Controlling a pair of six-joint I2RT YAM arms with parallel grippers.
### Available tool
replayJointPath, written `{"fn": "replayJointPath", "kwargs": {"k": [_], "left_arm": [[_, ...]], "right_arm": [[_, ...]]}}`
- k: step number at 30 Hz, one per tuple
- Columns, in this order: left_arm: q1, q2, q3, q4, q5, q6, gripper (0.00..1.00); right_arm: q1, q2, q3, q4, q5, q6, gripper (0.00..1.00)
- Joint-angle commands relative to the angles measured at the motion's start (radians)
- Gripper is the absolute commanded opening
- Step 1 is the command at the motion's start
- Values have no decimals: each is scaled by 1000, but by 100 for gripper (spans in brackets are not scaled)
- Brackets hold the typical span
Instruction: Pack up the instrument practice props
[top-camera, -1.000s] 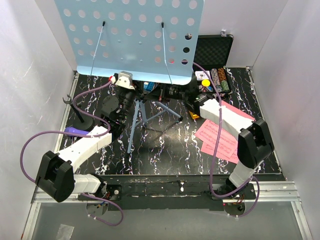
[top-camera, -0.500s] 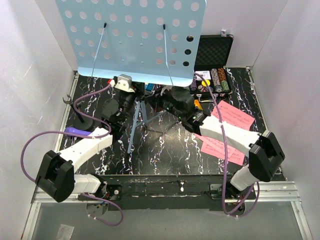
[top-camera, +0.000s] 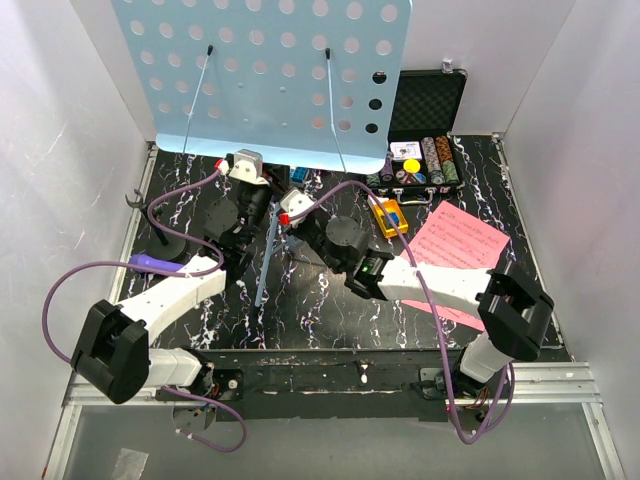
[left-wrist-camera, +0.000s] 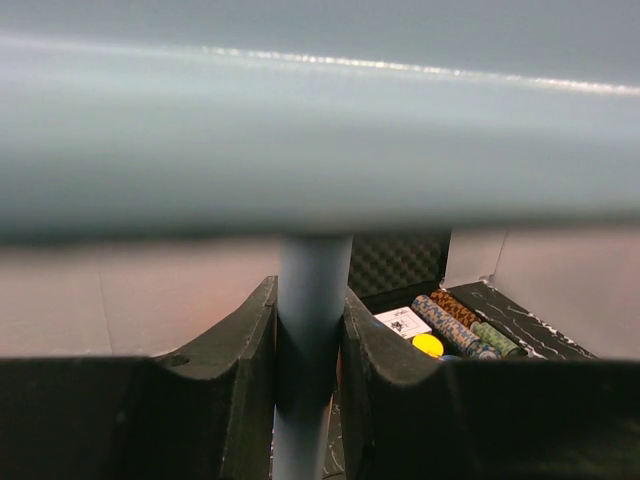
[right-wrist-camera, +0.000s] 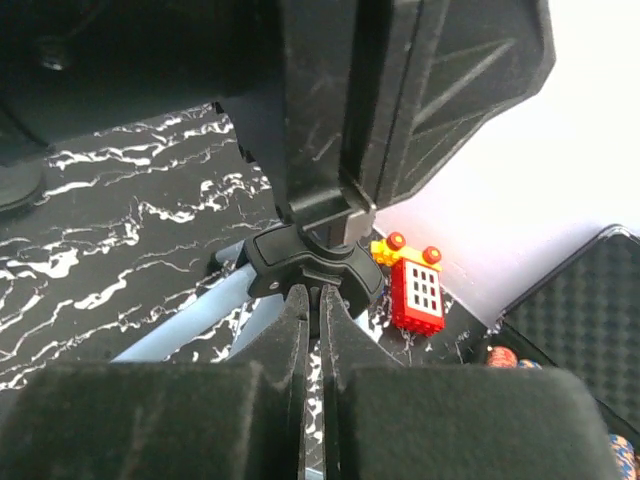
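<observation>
**Fig. Folding the stand, left arm bracing and right arm at the leg joint.**

The stand (top-camera: 260, 70) is upright at the back centre of the table (top-camera: 330, 310). Its perforated panel is tilted toward the arms.

- **Left arm.** My left gripper (left-wrist-camera: 310, 305) is clamped narrow around the pole (left-wrist-camera: 312, 270) just under the panel, one pad flat on each side.
- **Right arm.** My right gripper (right-wrist-camera: 312, 300) has its fingers closed on the small tightening knob. Its tips sit at the black hub (right-wrist-camera: 300, 262), where the blue legs (right-wrist-camera: 180, 330) splay out.
- **Other props.** The pink sheets (top-camera: 455, 245) lie at the right. The mic (top-camera: 152, 263) and mic stand (top-camera: 165, 238) are at the left. All three are unpacked.

**Step in hand, as I read it:** collapse the tripod, using the right fingers to turn the knob on the hub.

**To do it well**
- Hold the left grip firm and the pole vertical, so that the turn goes into the knob and not into tipping the stand.
- Turn the right tips about the knob's axis, centred on the knob; off-centre they will slip off it.
- Move slowly, since the panel is top-heavy.
- Watch the red and yellow toy (right-wrist-camera: 415, 290) and the chip case (top-camera: 430, 100) just behind; a swinging leg could sweep them.
</observation>
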Motion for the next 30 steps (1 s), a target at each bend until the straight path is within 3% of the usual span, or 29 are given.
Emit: {"fn": "replayJointPath", "kwargs": {"k": [1, 3, 4, 5, 13, 17, 19, 25, 30], "left_arm": [[-16, 78, -114, -339, -54, -92, 0], [-16, 84, -112, -337, -56, -90, 0], [-16, 82, -114, -339, -56, -90, 0], [-16, 84, -115, -339, -56, -90, 0], [-18, 52, -151, -291, -74, -113, 2], [-18, 10, -146, -291, -64, -94, 25], [-16, -10, -137, -302, -60, -84, 32], [-16, -54, -117, -314, -53, -75, 43], [-15, -65, -103, -290, -48, -75, 46]], "right_arm": [[-29, 10, 22, -284, 252, -104, 8], [-28, -48, 15, -385, 184, -8, 54], [-28, -82, -2, -396, 159, 28, 82], [-28, -108, -12, -415, 151, 75, 86], [-3, -310, -90, -620, 105, 399, 89], [-2, -389, -120, -677, 99, 487, 90], [-2, -410, -128, -691, 99, 501, 91], [-2, -427, -133, -708, 102, 543, 92], [-2, -415, -131, -708, 65, 590, 92]]}}
